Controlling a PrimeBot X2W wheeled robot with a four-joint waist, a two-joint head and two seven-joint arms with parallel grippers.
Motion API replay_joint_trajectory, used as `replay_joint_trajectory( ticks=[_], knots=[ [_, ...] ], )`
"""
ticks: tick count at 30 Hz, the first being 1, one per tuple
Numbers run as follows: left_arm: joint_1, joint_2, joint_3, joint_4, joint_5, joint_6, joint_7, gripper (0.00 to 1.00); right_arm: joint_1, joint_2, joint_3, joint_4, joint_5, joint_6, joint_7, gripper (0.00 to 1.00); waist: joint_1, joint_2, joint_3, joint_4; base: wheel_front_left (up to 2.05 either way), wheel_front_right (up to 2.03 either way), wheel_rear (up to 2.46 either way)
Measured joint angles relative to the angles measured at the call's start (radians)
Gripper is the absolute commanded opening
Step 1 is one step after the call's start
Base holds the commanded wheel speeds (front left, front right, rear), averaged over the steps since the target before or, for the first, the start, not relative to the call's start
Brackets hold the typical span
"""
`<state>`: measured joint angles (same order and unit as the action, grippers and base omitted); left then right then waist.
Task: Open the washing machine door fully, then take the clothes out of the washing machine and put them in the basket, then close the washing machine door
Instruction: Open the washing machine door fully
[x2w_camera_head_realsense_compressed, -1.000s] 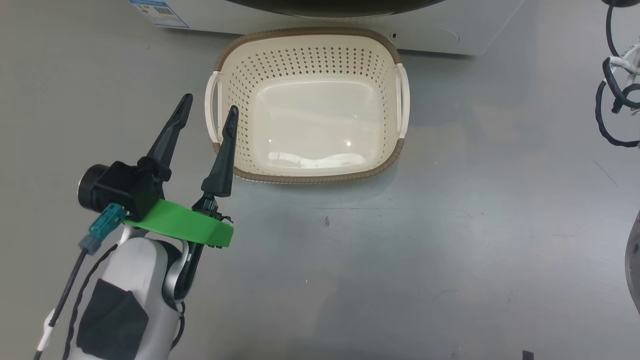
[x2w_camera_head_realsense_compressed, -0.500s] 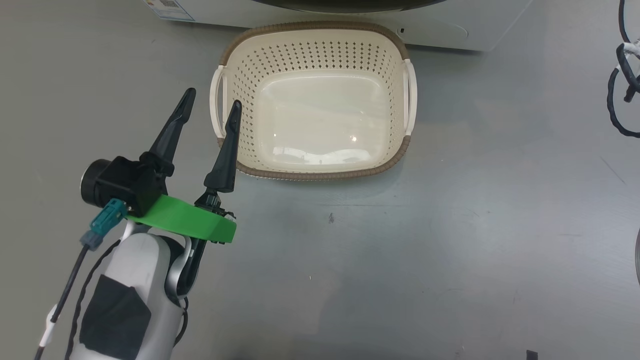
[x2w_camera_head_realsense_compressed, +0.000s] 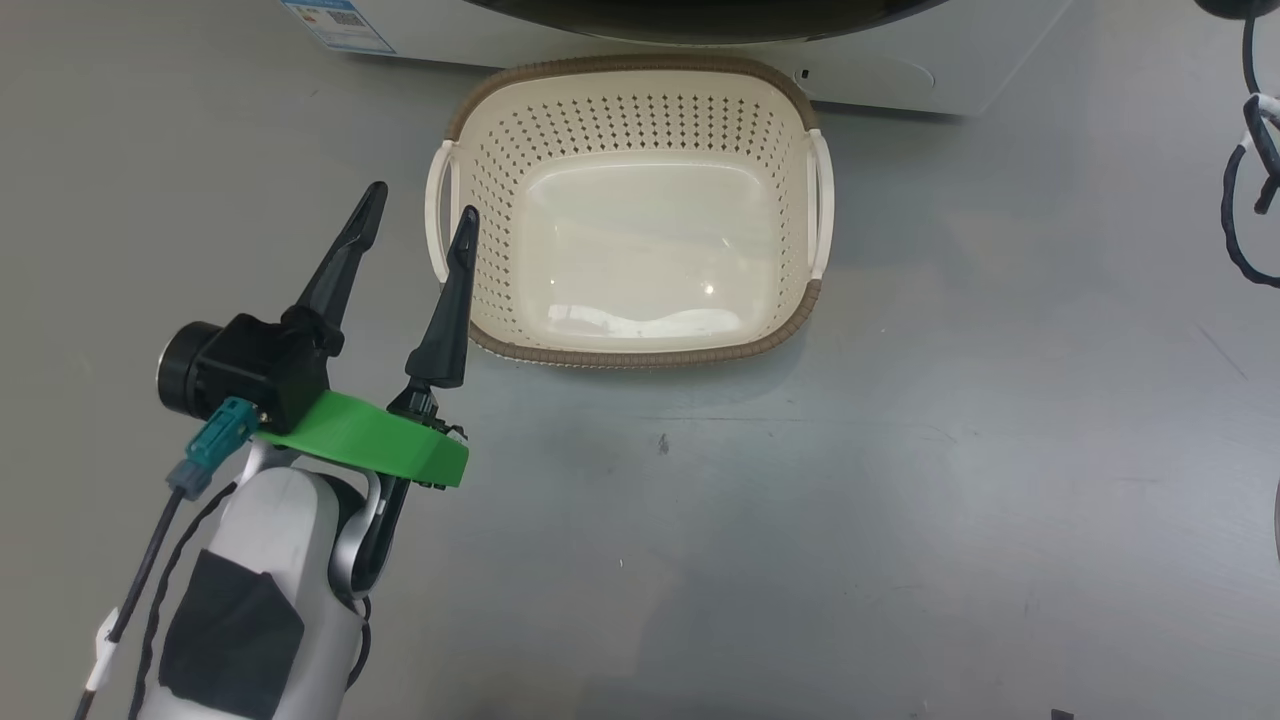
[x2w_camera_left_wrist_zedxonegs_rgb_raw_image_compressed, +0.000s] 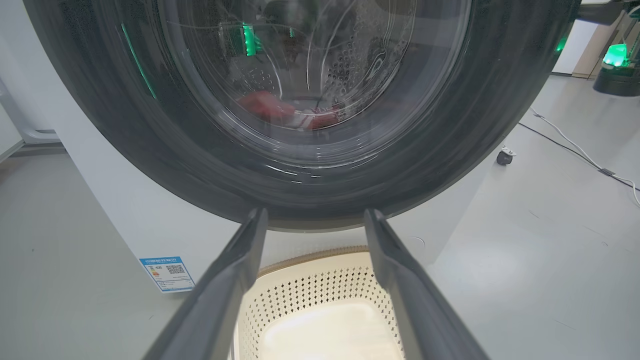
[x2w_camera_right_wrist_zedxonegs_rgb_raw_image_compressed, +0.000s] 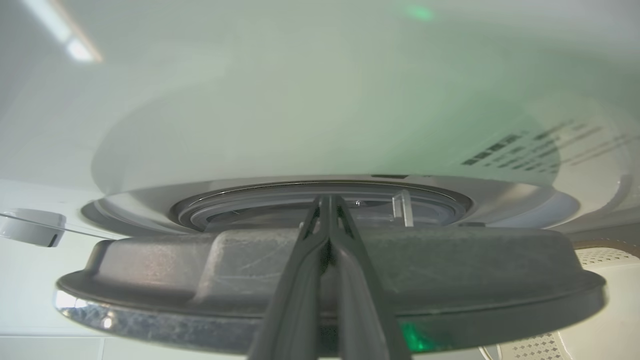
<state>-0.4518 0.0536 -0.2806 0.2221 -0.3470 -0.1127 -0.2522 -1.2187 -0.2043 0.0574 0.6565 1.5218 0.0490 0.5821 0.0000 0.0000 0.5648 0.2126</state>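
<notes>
Head downward, wrists facing door (x2w_camera_left_wrist_zedxonegs_rgb_raw_image_compressed: 125, 150), basket (x2w_camera_head_realsense_compressed: 640, 110) shared

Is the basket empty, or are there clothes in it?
Empty. The basket shows a bare cream floor, while red clothes sit behind the glass of the washing machine door.

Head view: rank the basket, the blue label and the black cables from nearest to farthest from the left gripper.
1. Basket, right beside the left gripper, on its right.
2. Blue label, ahead and left, on the washing machine.
3. Black cables, at the far right edge.
</notes>
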Motion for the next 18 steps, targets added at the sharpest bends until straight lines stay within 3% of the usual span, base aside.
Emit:
replay_joint_trajectory(
  ticks=[18],
  knots=[
    [0.002,-0.005,-0.009,0.045,0.027,-0.007,0.0,1.0,0.08,-0.002,0.015,0.031,0.018,0.042,0.072,0.0,0.0,0.0,-0.065,-0.009,0.0,0.0,0.0]
  ],
)
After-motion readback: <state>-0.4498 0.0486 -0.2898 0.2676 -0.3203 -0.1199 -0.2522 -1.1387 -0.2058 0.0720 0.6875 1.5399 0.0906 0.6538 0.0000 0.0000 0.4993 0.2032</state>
